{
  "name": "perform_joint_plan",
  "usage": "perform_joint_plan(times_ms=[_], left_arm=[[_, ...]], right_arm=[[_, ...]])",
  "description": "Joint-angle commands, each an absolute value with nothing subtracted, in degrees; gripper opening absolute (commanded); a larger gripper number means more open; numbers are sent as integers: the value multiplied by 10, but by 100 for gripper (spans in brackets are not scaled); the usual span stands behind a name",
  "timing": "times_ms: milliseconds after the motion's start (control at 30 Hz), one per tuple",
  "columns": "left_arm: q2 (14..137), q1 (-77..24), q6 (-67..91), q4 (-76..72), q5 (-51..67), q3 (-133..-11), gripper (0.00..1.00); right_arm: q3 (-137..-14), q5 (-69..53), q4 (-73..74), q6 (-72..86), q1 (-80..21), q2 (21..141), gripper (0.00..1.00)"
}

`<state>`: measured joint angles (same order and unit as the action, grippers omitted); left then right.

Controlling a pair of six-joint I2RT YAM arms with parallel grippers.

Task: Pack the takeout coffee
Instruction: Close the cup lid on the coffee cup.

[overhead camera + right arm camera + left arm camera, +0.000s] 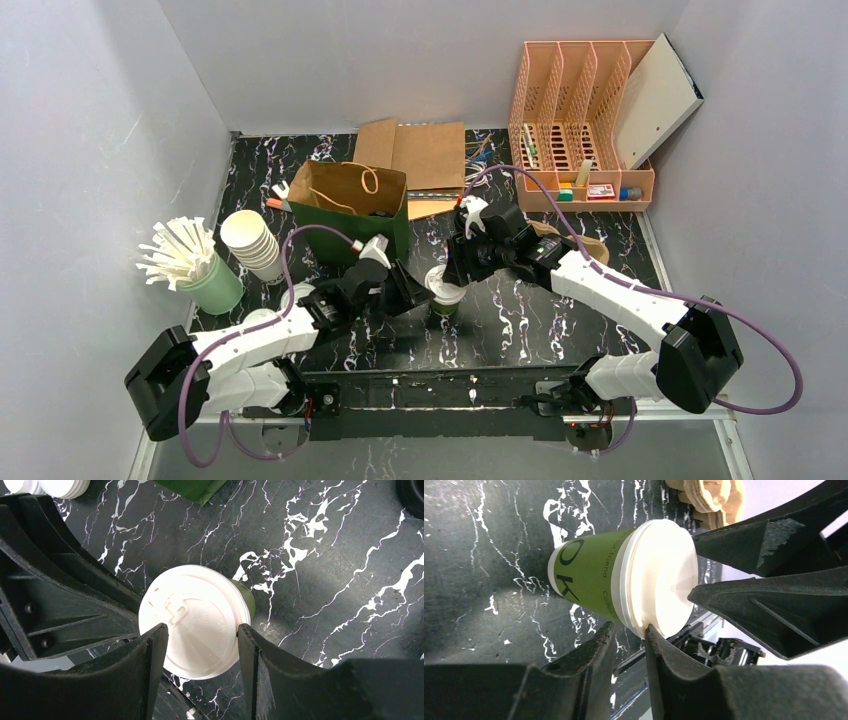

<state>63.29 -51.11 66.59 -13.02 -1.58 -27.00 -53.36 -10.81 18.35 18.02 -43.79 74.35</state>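
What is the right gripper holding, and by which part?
The white lid on the green cup, gripped at its rim by the right gripper.

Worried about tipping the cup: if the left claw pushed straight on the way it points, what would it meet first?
Most likely the rim of the white lid on the green cup, which sits right at the gap between the fingertips of the left claw. Whether they touch it yet is unclear.
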Motion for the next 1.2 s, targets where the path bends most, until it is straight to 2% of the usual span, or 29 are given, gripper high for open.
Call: perform_joint_plan(times_ms=[0,133,333,500,567,600,667,833,900,1033,1167], left_arm=[[655,-509,589,74,-59,-311,30],[656,-509,571,84,-51,-362,38],[648,-509,556,88,-41,-394,43],[622,-509,519,44,-12,-406,55],[621,-509,499,60,-9,-429,57],[620,-509,492,71,-10,-441,58],[608,-508,486,90,-18,-455,57],[574,-500,490,120,-40,-442,34],[562,-493,494,117,-39,-424,29],[541,-475,509,79,-3,-373,30],[516,-446,524,29,51,-318,38]], right_arm=[[-538,-125,235,195,-447,743,62],[-540,-121,242,195,-447,741,68],[-550,-106,251,188,-447,726,77],[-574,-83,270,169,-447,719,89],[-582,-78,278,155,-447,717,97],[-587,-76,286,144,-447,715,98],[-598,-72,302,121,-447,709,98],[-618,-83,304,55,-448,693,98],[-625,-100,299,25,-448,695,98],[-651,-129,309,-7,-452,729,98],[-685,-118,338,-27,-464,779,98]])
